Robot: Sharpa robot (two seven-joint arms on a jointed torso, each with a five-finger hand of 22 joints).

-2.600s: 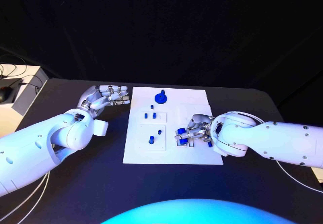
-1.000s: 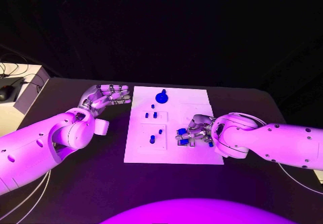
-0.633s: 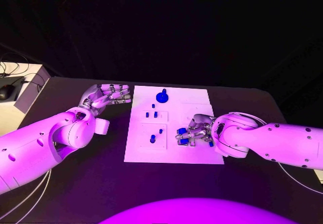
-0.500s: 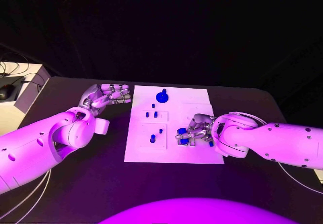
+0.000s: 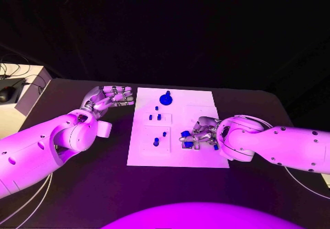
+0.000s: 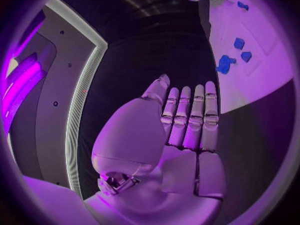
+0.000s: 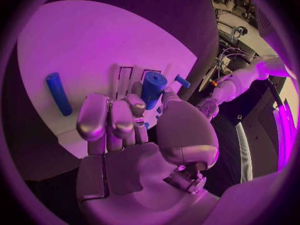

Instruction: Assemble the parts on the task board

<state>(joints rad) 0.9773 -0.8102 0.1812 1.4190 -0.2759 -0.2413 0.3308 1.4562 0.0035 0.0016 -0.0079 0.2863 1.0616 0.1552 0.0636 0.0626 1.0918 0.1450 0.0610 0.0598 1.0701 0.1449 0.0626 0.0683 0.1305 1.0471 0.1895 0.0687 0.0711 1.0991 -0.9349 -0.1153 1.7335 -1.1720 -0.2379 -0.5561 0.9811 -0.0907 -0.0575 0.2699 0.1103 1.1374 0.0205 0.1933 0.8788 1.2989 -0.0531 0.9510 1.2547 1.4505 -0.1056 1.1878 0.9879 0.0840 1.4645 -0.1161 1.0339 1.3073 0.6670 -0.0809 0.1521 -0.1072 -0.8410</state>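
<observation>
The white task board (image 5: pixel 179 155) lies mid-table. Over its right half, my right hand (image 5: pixel 200 135) pinches a short blue cylinder (image 5: pixel 185 134) between thumb and fingers; the cylinder (image 7: pixel 153 87) stands upright above the board (image 7: pixel 94 40) in front of that hand (image 7: pixel 134 120). A blue rod (image 7: pixel 58 93) lies flat on the board near those fingers. A large blue knob (image 5: pixel 165 99) sits at the far end, and small blue pegs (image 5: pixel 155 116) and another peg (image 5: pixel 155 141) stand in the left panels. My left hand (image 5: pixel 108 99) is open, palm up, holding nothing, beside the board's far left corner.
The black table (image 5: pixel 82 176) surrounds the board. My left hand (image 6: pixel 181 125) lies with fingers straight and together, the board's edge (image 6: pixel 262 80) and blue parts (image 6: pixel 224 64) beyond it. A white box with cables (image 5: pixel 17 93) stands past the table's left edge.
The right hand has shifted very slightly over the board with the blue cylinder still in its fingers. The left hand has stayed where it was.
</observation>
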